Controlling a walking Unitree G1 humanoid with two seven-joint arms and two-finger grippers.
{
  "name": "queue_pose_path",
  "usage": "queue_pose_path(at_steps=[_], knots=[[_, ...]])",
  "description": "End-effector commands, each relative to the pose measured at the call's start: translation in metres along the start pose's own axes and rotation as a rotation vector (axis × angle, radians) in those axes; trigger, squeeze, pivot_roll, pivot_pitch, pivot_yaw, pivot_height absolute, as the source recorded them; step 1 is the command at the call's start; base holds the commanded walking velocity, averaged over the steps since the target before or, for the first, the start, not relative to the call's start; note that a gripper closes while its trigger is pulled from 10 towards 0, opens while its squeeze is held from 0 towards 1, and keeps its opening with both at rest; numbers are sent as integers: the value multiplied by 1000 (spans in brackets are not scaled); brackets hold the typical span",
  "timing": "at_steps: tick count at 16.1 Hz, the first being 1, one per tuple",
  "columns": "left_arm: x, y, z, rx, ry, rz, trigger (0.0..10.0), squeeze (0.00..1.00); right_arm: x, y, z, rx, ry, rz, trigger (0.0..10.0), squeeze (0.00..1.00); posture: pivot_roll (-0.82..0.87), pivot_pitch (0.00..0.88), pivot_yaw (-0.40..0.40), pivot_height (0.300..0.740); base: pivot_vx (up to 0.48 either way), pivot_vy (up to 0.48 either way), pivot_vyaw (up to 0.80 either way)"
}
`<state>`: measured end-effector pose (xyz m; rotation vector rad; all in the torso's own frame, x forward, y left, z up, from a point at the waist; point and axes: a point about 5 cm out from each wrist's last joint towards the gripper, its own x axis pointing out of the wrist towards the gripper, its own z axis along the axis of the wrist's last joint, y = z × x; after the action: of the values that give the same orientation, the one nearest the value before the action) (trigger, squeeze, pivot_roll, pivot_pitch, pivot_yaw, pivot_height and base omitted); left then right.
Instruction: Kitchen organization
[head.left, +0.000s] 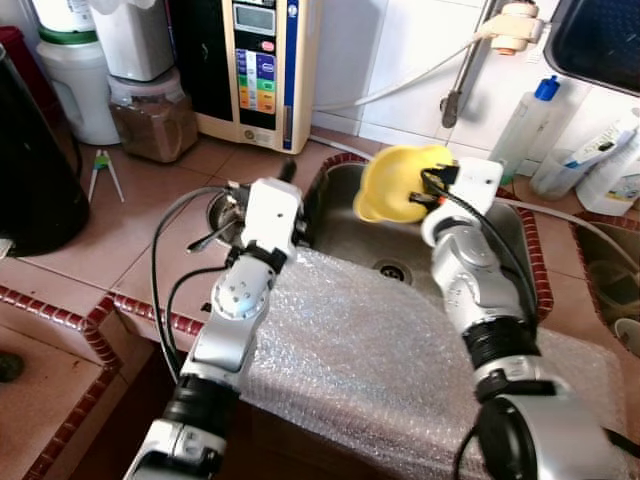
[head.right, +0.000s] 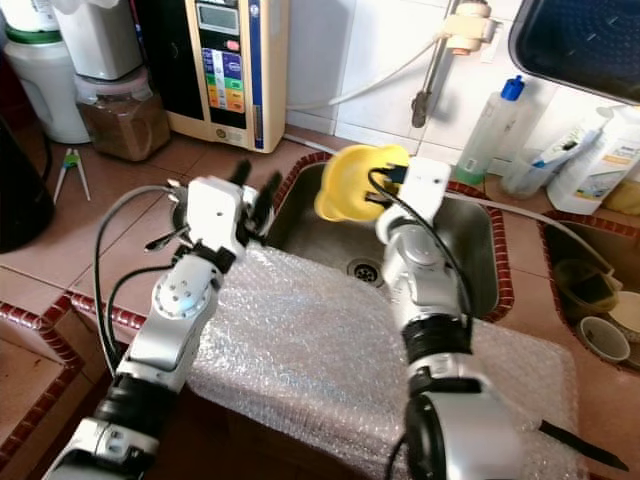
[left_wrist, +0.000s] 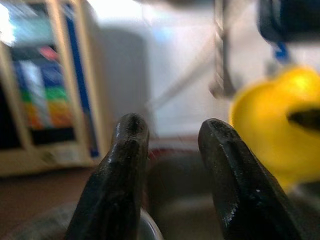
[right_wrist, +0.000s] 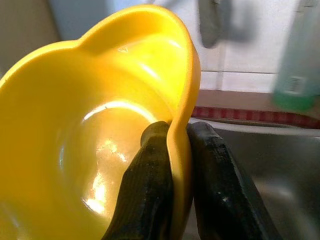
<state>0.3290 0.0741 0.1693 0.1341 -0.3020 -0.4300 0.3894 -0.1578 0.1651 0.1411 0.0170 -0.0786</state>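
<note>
My right gripper is shut on the rim of a yellow plastic bowl, one finger inside and one outside. The bowl hangs tilted above the back left part of the steel sink. My left gripper is at the sink's left edge, its fingers apart with nothing between them. The bowl lies beyond it, off to one side.
Bubble wrap covers the counter's front edge and part of the sink. A tap and bottles stand behind the sink. A water purifier, a jar and a dark kettle crowd the left counter.
</note>
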Motion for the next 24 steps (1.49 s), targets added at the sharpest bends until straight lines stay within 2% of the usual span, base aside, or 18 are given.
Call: queue_pose_path(at_steps=[1,3,5,9,11,12,13,24], knots=[[-6,-2,-11,-4,70,-51,10000,1000,2,-9,6,-70,-29,-28,0,0,37,0,-87,740,0,0,0],[-16,3,-25,-35,160,-101,10000,1000,1,-25,3,-166,-32,-39,0,0,41,0,-83,740,0,0,0],[-23,9,-28,-2,187,-134,10000,1000,-3,-48,-9,-242,11,-61,0,0,48,0,-83,740,0,0,0],[-33,9,-33,19,243,-207,10000,1000,-16,-81,-33,-278,98,-86,0,0,44,0,-82,740,0,0,0],[-34,5,-33,25,253,-251,10000,1000,-20,-83,-47,-258,162,-86,0,0,41,0,-85,740,0,0,0],[-34,4,-33,25,253,-256,10000,1000,-20,-82,-49,-246,169,-74,2784,0,40,0,-85,740,0,0,0],[-34,4,-32,26,252,-262,10000,1000,-20,-79,-51,-242,174,-58,10000,1000,40,0,-85,740,0,0,0],[-29,5,-33,19,268,-224,10000,1000,-19,-57,-56,-207,165,52,10000,1000,32,0,-97,740,0,0,0]])
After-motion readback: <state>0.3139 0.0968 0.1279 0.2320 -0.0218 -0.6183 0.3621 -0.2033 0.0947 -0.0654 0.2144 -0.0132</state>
